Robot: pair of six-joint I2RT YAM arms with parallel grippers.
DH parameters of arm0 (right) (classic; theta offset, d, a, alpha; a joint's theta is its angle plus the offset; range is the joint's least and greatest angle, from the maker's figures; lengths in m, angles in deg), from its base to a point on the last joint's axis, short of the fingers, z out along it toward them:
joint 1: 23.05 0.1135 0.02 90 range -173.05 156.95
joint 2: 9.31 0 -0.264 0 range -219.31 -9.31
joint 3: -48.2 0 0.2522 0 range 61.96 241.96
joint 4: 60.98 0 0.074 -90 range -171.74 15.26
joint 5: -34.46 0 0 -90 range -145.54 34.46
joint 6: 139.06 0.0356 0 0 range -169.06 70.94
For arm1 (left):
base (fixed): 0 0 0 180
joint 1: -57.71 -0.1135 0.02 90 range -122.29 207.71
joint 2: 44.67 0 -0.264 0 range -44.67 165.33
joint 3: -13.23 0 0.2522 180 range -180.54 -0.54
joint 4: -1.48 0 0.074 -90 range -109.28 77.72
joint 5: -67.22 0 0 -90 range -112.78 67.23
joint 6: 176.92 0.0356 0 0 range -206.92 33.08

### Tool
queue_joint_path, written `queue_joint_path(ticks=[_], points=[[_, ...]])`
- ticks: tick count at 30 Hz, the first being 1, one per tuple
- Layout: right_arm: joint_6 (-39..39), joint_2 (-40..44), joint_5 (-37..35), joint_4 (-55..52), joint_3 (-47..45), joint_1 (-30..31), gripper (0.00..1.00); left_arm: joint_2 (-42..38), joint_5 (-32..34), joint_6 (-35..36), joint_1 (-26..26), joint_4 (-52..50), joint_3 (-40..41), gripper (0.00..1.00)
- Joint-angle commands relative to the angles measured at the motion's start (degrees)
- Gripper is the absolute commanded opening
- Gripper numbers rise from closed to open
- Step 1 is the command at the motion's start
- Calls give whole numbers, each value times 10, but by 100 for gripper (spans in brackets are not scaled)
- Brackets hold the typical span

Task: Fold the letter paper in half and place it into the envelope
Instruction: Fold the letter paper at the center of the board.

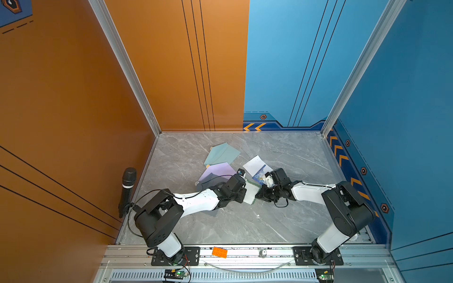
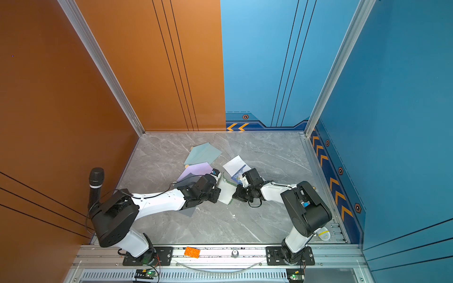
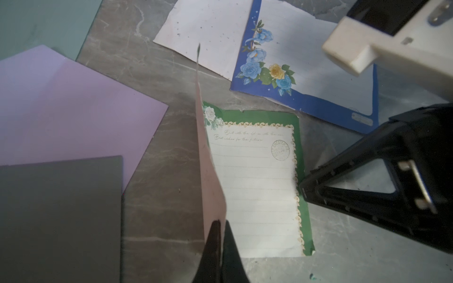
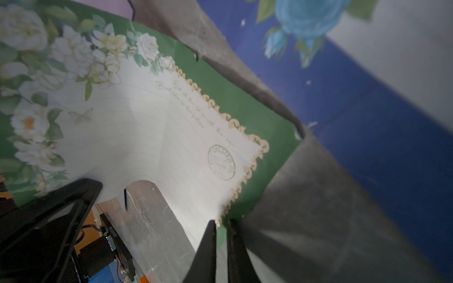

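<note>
The green-bordered letter paper (image 1: 251,193) is in the middle of the table (image 1: 282,220), between the two arms. It is bent: the left part stands up and the right part lies low. The left gripper (image 3: 221,225) is pressed together on the raised left edge. The right gripper (image 4: 221,224) pinches the right edge near its middle. Just beyond it lies a blue-flowered sheet (image 1: 257,167). To the far left are a purple envelope (image 1: 217,170) and a teal envelope (image 1: 221,153), touching each other.
</note>
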Motion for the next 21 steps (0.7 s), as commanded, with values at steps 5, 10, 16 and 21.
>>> queue_joint_path(ticks=[5,10,16,21], points=[[17,-8,-16,-31,-28,1,14,17,58,81,31,28,-11,0],[35,-8,-11,-4,-39,1,14,30,104,129,60,66,11,0],[56,2,-11,33,-55,1,14,32,116,155,73,101,31,0],[64,12,-11,53,-67,0,14,39,119,163,75,102,35,0]])
